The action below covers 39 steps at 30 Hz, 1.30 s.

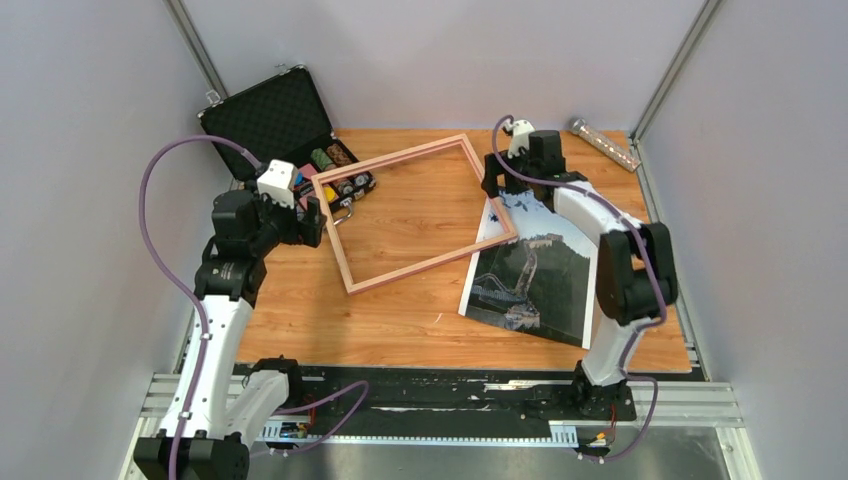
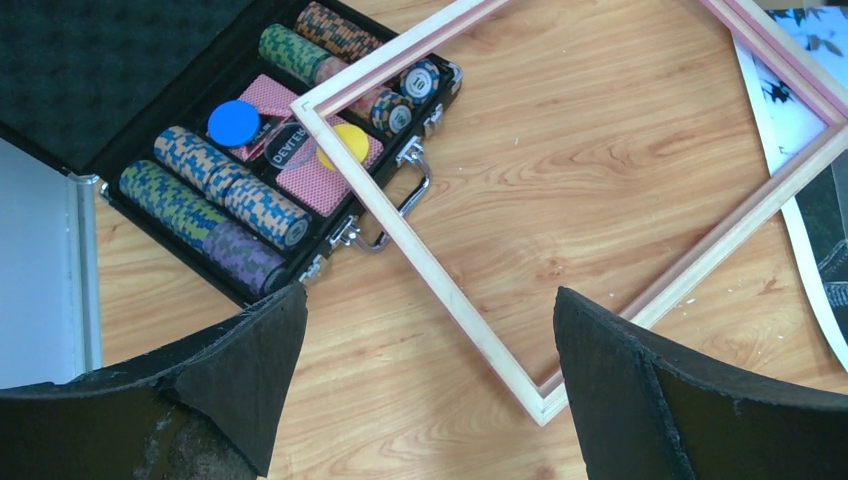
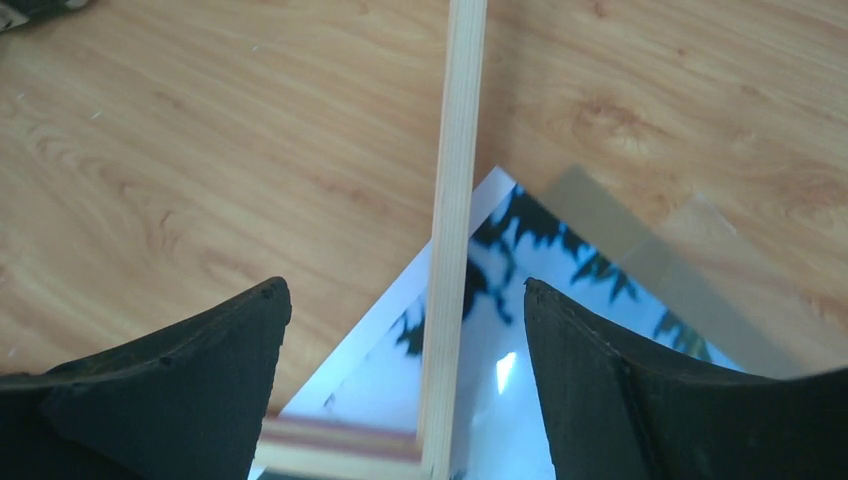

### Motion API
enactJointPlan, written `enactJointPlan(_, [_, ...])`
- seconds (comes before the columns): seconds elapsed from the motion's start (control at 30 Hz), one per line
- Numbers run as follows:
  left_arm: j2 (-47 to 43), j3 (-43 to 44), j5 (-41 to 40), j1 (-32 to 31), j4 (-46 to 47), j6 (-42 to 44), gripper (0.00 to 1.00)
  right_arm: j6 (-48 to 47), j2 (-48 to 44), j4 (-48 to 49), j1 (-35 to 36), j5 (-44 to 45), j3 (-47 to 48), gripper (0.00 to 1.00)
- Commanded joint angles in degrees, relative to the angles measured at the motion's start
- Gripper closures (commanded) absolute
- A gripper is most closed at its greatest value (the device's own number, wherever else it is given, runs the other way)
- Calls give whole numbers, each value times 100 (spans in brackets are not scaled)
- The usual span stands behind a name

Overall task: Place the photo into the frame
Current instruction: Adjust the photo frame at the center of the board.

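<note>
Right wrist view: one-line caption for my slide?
Open right pincer straddling the frame rail where it overlaps a corner of the photo.

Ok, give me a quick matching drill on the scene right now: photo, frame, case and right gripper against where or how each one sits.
Things:
1. photo
2. frame
3. case
4. right gripper

Places and states:
a. open at the far left, chips inside
b. open, astride a frame rail
c. lying flat at the right, one corner under a rail
d. tilted in the middle, one corner over the case

Pairs: 1-c, 2-d, 3-a, 4-b
</note>
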Motion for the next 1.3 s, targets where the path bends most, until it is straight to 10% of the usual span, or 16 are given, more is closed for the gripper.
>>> enactJointPlan(0.0, [-82,-73,137,43,336,52,0,-231,1170,-184,57,244,1373,17])
enactJointPlan(0.4, [-129,-257,151,43,528,71,0,-827,2800,-433,182,208,2722,24])
enactJointPlan(0.93, [108,-376,-66,43,600,660,0,-1737,2986,-764,272,-226,3088,94])
enactJointPlan(1.27, [368,-453,-132,43,807,812,0,-2194,2911,-1184,282,-1026,3519,100])
